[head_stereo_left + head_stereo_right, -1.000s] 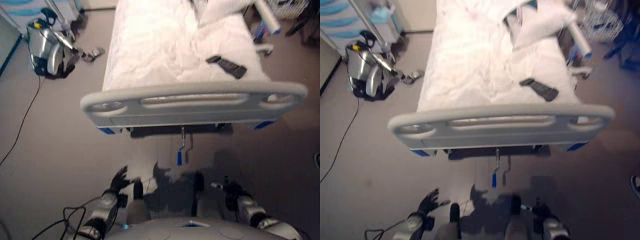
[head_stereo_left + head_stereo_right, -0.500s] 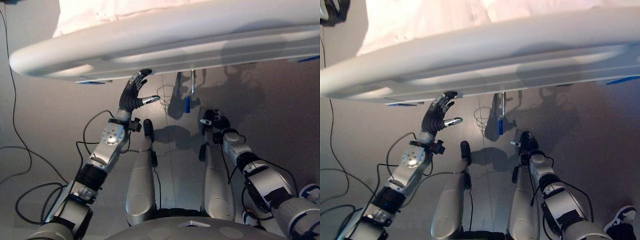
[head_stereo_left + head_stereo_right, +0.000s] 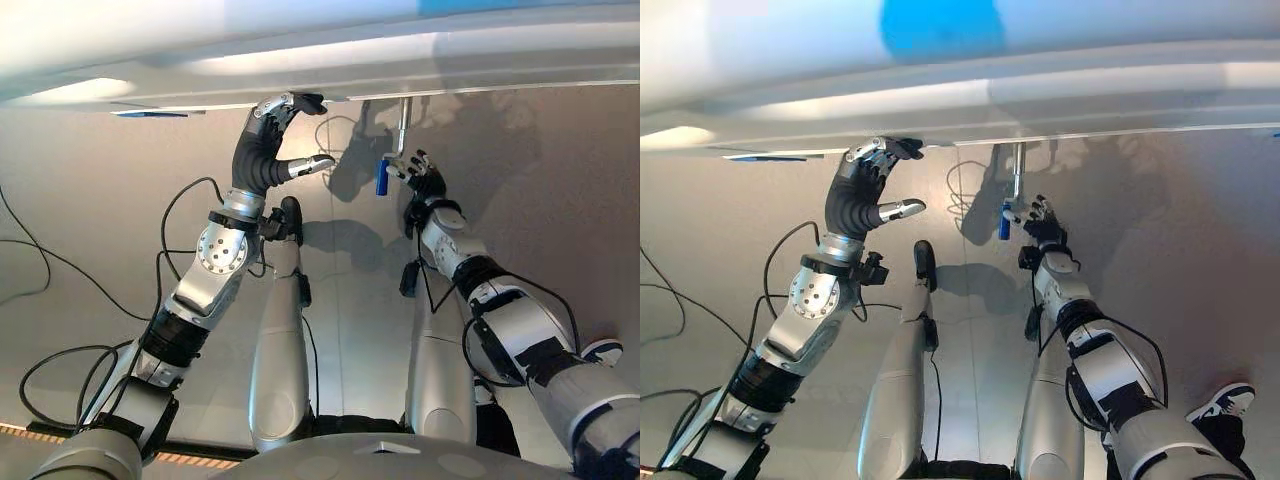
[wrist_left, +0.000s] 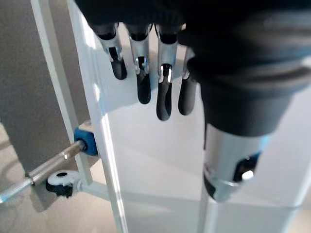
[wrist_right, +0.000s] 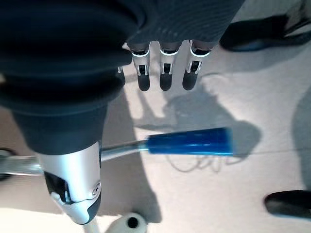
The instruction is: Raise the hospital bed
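The bed's grey-white footboard (image 3: 330, 60) spans the top of both eye views, seen from above. Under its middle a metal crank rod (image 3: 403, 122) hangs down and ends in a blue handle (image 3: 382, 178) (image 5: 189, 141). My right hand (image 3: 424, 180) is open right beside that handle; in the right wrist view the handle lies across the gap between the straight fingers (image 5: 163, 77) and the thumb, unclasped. My left hand (image 3: 262, 150) is open, its fingertips at the footboard's lower edge; its wrist view shows straight fingers (image 4: 142, 73) over the white bed frame (image 4: 146, 160).
Grey floor lies under the bed. A person's shoe (image 3: 1225, 402) stands at the far right by my right arm, and dark shoes (image 5: 287, 204) show in the right wrist view. A caster wheel (image 4: 60, 180) sits beside the crank's rod with a blue collar (image 4: 87, 141).
The camera has moved closer above the footboard. My right hand has moved down to the blue crank handle. My left hand has risen to the footboard's lower edge.
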`<state>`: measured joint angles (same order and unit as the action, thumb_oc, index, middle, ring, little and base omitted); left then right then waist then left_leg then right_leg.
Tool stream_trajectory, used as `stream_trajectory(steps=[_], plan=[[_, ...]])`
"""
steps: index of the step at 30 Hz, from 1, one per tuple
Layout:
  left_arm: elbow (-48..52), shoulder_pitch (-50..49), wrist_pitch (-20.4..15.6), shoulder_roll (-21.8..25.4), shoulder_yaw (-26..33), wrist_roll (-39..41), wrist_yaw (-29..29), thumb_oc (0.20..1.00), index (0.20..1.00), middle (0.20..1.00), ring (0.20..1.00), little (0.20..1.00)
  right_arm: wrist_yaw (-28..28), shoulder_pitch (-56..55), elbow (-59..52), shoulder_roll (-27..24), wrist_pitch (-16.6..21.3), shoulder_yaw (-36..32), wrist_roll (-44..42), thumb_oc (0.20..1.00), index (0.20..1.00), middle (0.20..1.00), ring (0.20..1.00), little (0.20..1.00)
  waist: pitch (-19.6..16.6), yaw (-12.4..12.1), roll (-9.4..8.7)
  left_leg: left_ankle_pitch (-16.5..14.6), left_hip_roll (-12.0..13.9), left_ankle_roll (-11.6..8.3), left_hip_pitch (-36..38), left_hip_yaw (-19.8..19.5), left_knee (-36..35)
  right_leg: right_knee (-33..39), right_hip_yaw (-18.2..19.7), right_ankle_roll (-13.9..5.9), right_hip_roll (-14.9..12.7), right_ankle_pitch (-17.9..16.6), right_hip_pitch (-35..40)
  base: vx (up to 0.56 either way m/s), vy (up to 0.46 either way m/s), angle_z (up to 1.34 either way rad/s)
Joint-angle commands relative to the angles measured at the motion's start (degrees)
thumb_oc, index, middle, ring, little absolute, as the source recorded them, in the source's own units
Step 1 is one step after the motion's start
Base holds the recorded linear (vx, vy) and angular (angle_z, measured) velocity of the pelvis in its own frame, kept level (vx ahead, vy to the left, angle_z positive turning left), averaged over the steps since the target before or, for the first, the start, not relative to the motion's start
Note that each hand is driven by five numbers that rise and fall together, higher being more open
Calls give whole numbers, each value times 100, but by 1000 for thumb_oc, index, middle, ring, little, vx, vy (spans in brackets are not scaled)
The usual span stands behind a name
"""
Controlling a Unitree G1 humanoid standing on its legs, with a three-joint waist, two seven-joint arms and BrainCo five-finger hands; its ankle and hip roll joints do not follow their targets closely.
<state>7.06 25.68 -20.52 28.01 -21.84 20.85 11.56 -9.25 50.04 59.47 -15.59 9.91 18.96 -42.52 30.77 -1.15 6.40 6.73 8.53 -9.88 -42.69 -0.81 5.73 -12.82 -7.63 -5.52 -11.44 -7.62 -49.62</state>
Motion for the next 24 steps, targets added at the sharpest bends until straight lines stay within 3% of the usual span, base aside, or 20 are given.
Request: stream_trajectory(steps=[1,11,24], plan=[[877,227,-366,198,246,-270,196,1000,1000,1000,1000,1000,-2,66,-262,211,216,179,-345,1000,1000,1000,1000,1000,-98,-158,-254,17,-132,161,-246,-13,267,18,22,-392,-110,163,184,26,-1,5],[1215,285,-363,514,409,-535,337,1000,1000,1000,1000,1000,86,512,-111,386,137,320,-581,1000,1000,1000,1000,1000,-98,-293,-232,22,-156,175,-433,-82,185,181,-85,-397,-141,149,139,24,8,5],[1425,411,-340,395,517,-554,409,1000,1000,1000,1000,1000,114,498,588,375,-124,319,-180,1000,1000,1000,1000,1000,-98,-402,-171,-43,-261,233,-660,-197,272,221,-185,-416,-217,158,105,16,18,5]])
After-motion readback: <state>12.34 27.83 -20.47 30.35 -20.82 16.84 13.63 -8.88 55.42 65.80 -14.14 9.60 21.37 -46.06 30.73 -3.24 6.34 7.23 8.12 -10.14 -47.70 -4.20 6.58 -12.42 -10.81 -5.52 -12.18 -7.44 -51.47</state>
